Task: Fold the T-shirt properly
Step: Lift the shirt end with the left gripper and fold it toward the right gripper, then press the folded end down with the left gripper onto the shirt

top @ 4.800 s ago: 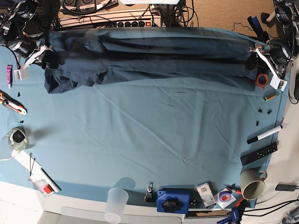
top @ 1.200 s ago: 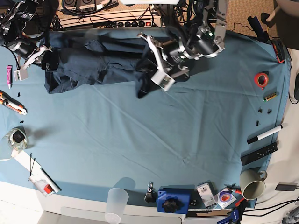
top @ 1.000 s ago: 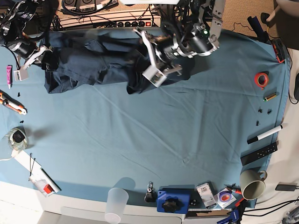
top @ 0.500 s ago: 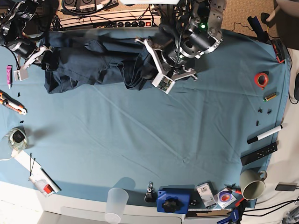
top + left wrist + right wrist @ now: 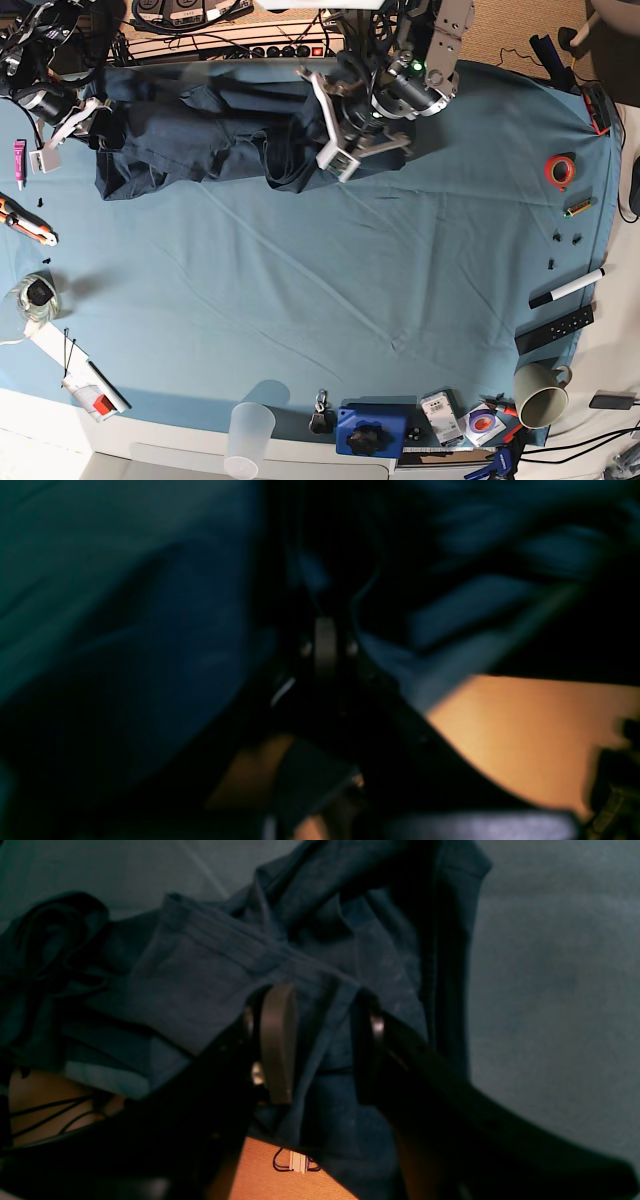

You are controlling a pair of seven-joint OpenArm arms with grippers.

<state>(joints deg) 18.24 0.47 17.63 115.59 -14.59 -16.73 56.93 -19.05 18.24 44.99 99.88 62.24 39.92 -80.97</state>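
One worktop (image 5: 300, 300), one T-shirt (image 5: 200, 130) bunched along its far edge, two claws. Left claw (image 5: 335, 160) closed tight at shirt's inner end. Right claw (image 5: 315, 1040) part-spread around a fabric fold at the opposite end.

Earlier the T-shirt (image 5: 200, 130) lay stretched along the far edge of the table, reaching almost to the edge where our left arm stands. Our left gripper (image 5: 330, 125) started at that end and carried the cloth toward the middle, so the shirt bunched into a shorter, thicker heap. Over the last second we drew the gripper back a little toward the far edge, and its jaws, which had been wide, came together; whether any cloth was caught between them we could not tell from the blurred wrist view. The dark fold below the gripper stayed bunched up.
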